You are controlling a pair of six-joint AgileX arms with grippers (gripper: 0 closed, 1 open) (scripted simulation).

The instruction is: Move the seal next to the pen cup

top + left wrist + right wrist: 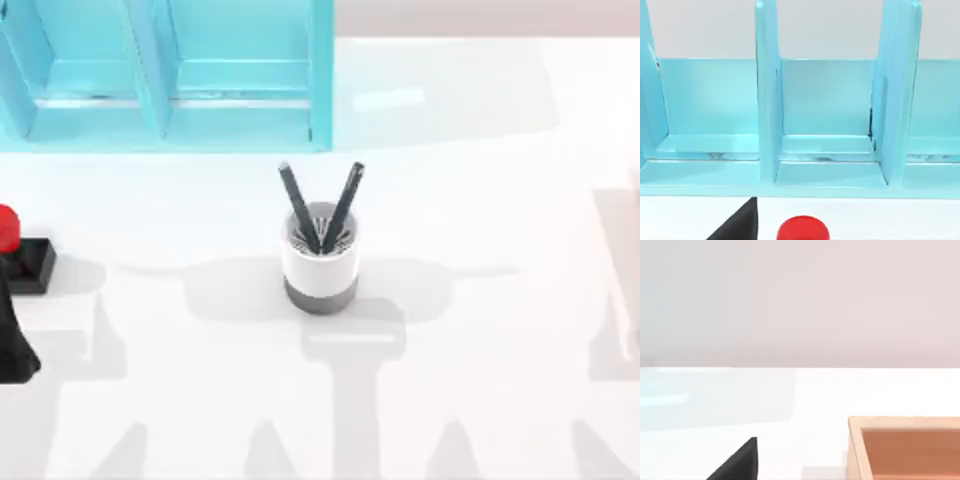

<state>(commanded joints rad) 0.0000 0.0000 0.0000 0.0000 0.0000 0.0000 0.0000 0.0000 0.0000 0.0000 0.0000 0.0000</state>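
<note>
Seal sits at the desk's nine o'clock edge, well apart from the pen cup at centre, so the move remains undone; our left claw hangs just beside it, grip unclear.

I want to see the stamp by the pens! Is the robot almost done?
Not yet. The seal sits at the table's left edge, far from the pen cup in the middle. The left gripper is beside the seal, not visibly holding it. Grabbing and carrying remain.
</note>
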